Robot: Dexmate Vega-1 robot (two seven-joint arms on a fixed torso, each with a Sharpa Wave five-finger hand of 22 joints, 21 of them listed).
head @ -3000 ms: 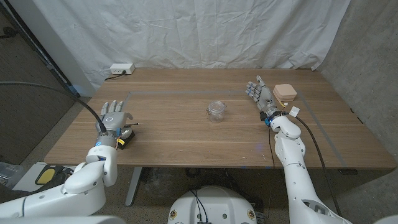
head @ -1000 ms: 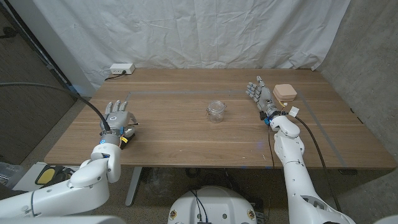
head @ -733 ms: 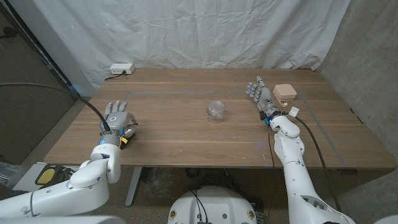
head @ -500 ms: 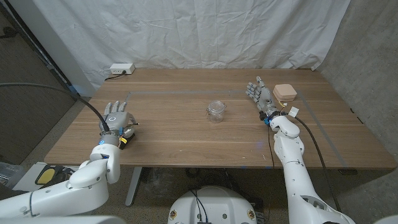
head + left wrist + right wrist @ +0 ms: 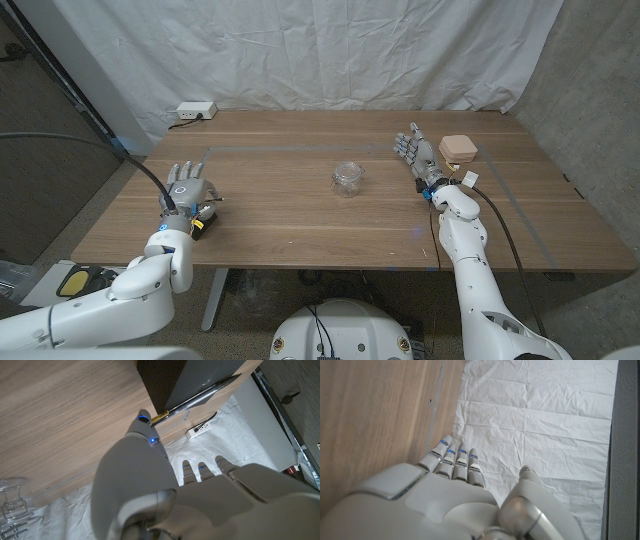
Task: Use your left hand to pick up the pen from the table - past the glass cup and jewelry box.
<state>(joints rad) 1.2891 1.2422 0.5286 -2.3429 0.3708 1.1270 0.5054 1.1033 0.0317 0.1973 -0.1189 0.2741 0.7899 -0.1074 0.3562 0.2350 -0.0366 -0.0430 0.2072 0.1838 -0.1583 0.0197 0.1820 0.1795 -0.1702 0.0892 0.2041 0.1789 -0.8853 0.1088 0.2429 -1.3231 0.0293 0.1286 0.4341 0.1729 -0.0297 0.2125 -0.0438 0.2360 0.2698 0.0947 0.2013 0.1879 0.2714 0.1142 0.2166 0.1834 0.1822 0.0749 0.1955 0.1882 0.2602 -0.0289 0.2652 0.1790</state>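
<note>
Left hand (image 5: 187, 187) sits over the pen (image 5: 197, 398) at the tabletop's (image 5: 300, 215) 9 o'clock edge, its fingers don't grip it yet, while right hand (image 5: 420, 155) waits with fingers released.

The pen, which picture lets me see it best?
The left wrist view: the pen shows long and clear, dark with a gold end, past the left hand. The head view shows just a tiny dark bit beside that hand.
</note>
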